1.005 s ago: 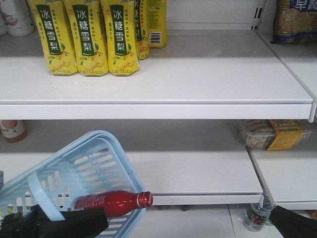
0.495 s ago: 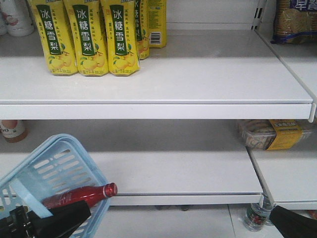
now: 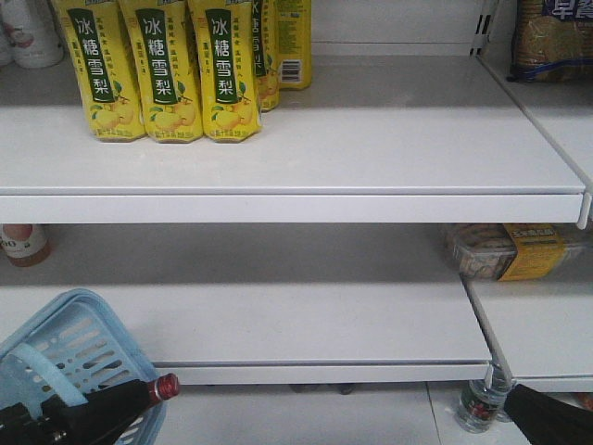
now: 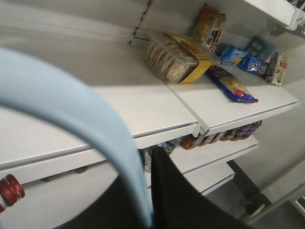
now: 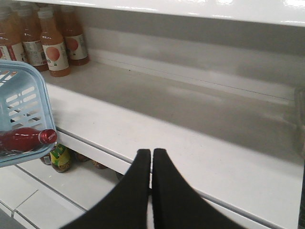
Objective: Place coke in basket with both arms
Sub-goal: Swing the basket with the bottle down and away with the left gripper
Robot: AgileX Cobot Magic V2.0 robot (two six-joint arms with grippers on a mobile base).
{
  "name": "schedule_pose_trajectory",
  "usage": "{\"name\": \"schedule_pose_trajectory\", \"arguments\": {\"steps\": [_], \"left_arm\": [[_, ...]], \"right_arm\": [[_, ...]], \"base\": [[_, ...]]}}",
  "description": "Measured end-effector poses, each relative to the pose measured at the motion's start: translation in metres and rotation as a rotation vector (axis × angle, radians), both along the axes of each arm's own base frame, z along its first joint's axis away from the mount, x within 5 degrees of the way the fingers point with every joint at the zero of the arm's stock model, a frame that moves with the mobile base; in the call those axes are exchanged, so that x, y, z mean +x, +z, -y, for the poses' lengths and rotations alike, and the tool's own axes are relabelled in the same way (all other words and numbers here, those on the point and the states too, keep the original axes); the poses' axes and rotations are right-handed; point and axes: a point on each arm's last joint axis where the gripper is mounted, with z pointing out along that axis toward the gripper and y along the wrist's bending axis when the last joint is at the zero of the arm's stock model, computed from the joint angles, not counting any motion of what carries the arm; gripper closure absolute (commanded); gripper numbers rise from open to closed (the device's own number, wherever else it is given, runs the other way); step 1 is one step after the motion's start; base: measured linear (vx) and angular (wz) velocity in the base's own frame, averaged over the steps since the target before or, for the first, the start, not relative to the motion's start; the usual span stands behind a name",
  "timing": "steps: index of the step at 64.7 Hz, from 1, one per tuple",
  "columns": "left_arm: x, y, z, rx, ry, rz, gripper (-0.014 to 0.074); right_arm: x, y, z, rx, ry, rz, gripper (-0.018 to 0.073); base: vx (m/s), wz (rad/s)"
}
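Lower and leftward now, the basket (image 3: pixel 69 338) hangs from the left gripper (image 4: pixel 151 200) clamped on its strap, coke (image 3: pixel 139 397) inside, while the right gripper (image 5: pixel 152 157) sits pinched closed and empty.

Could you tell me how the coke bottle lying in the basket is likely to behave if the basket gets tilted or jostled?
The coke bottle lies on its side, so being round it will probably roll or slide. Its cap pokes over the rim of the basket, so it might slip out if tipped that way. It looks full, hence fairly heavy.

The black pointed right gripper (image 5: pixel 151 160) has its fingers pressed together, empty; the black left gripper (image 3: pixel 88 419) sits low at the lower left corner.
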Motion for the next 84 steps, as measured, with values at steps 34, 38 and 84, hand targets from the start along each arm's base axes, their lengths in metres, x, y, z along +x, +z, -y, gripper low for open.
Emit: {"name": "schedule_pose_trajectory", "arguments": {"steps": [34,38,84], "left_arm": [[0.002,-0.002,-0.011,0.141,0.074,0.049,0.0601],[0.0,0.0,-0.014,0.167,0.092,0.069,0.0601],[-0.039,0.007,-0.05,0.243,0.236,0.156,0.0601]], "right_arm": [[0.0,0.0,0.0,0.0,0.0,0.0,0.0564],[0.0,0.0,0.0,0.0,0.0,0.0,0.0564],[0.0,0.0,0.0,0.0,-0.001,0.001,0.0564]], "base": [[0.0,0.0],[0.0,0.0],[0.0,0.0]]}}
